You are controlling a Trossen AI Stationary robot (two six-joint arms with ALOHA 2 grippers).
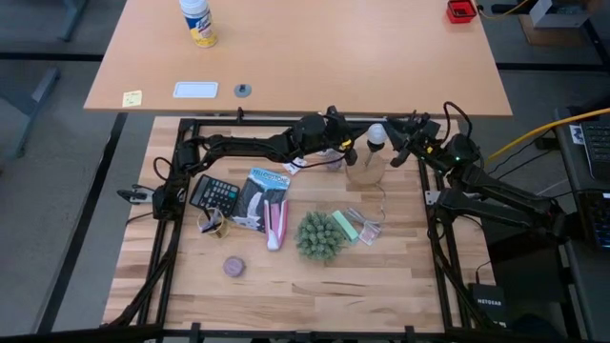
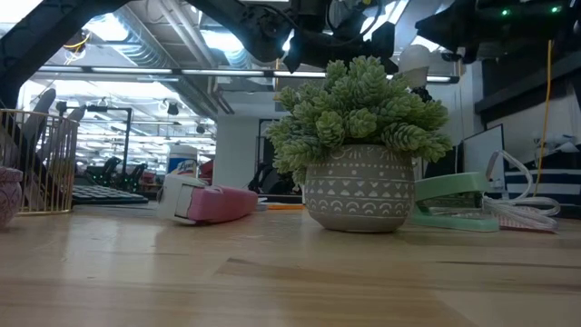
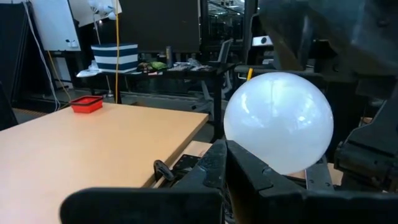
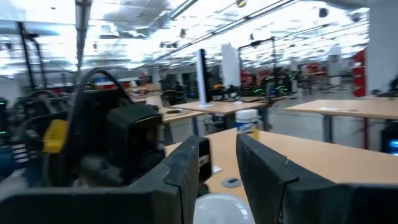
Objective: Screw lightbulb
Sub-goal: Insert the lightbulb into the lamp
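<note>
**Two arms meet over a bulb at the table's far edge**

From nine o'clock, the left gripper (image 1: 345, 145) reaches in with fingers pressed fully together, empty, its tips just beside the lightbulb (image 1: 377, 134). The white bulb stands at the twelve o'clock edge of the table (image 1: 286, 276), dome up, its long axis apparently vertical over a clear plastic cup. From three o'clock, the right gripper (image 1: 398, 145) holds part-closed fingers near the dome, placing it nearer for any turning.
</note>
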